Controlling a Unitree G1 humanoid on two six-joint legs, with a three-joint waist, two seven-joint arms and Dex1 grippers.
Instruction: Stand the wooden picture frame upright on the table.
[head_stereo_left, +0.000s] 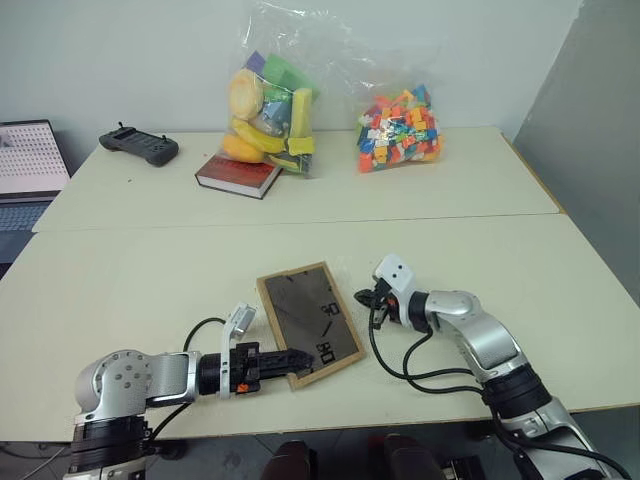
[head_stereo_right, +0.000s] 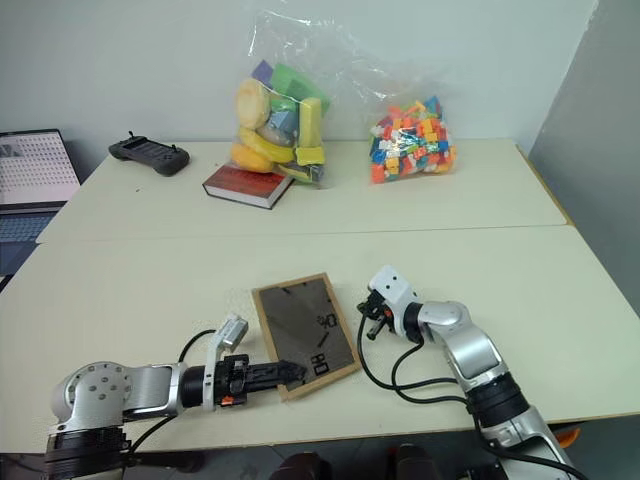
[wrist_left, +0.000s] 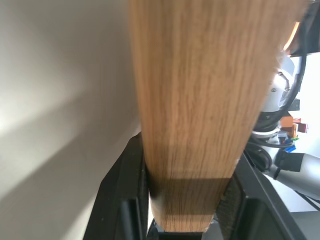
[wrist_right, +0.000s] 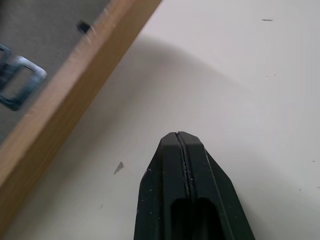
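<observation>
The wooden picture frame (head_stereo_left: 310, 318) lies on the table (head_stereo_left: 150, 280) with its dark glossy panel facing up, close to the front edge. My left gripper (head_stereo_left: 300, 358) reaches in from the left and is shut on the frame's near corner. In the left wrist view the tan wood edge (wrist_left: 195, 100) sits between the two black fingers (wrist_left: 125, 205). My right gripper (head_stereo_left: 362, 297) is shut and empty, its tip just off the frame's right side. The right wrist view has the closed fingertips (wrist_right: 165, 165) over bare table beside the wood border (wrist_right: 65, 100).
On the far half of the table, past the seam (head_stereo_left: 450, 215), are a dark red book (head_stereo_left: 238, 175), a clear bag of yellow and green toys (head_stereo_left: 272, 105), a bag of coloured bricks (head_stereo_left: 400, 130) and a black controller (head_stereo_left: 140, 147). A laptop (head_stereo_left: 30, 165) stands at the far left.
</observation>
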